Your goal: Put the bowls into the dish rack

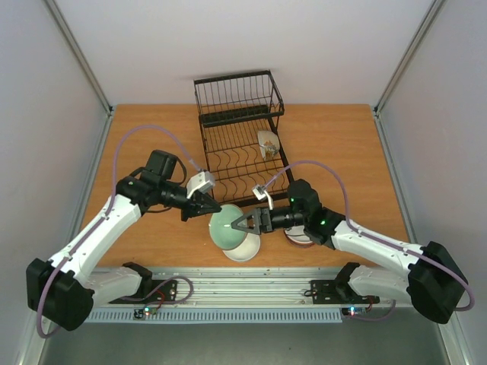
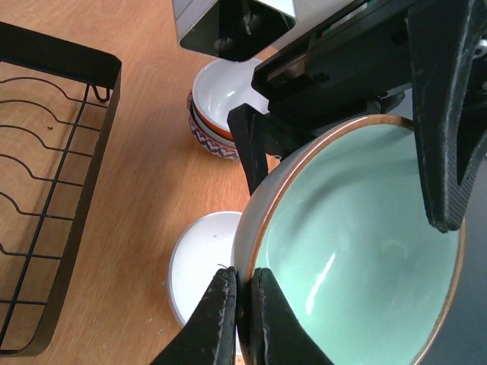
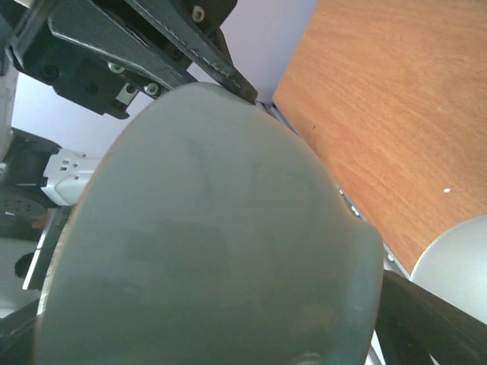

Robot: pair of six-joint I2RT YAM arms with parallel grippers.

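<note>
A pale green bowl (image 1: 226, 226) with a brown rim is held tilted above the table, just in front of the black wire dish rack (image 1: 240, 137). My left gripper (image 1: 204, 207) is shut on its near rim (image 2: 245, 300), one finger inside and one outside. My right gripper (image 1: 245, 223) is at the bowl's opposite side, jaws wide apart. One of its fingers (image 2: 445, 137) lies over the bowl's inside and the other stands behind the rim. The bowl's grey-green outside (image 3: 213, 243) fills the right wrist view. One cream bowl (image 1: 266, 143) stands in the rack.
A white bowl (image 1: 247, 249) sits on the table under the held bowl and shows in the left wrist view (image 2: 199, 266). A stack of bowls (image 2: 217, 114), orange and blue-patterned outside, sits beside the right arm (image 1: 303, 237). The rack's near corner (image 2: 106, 84) is to the left.
</note>
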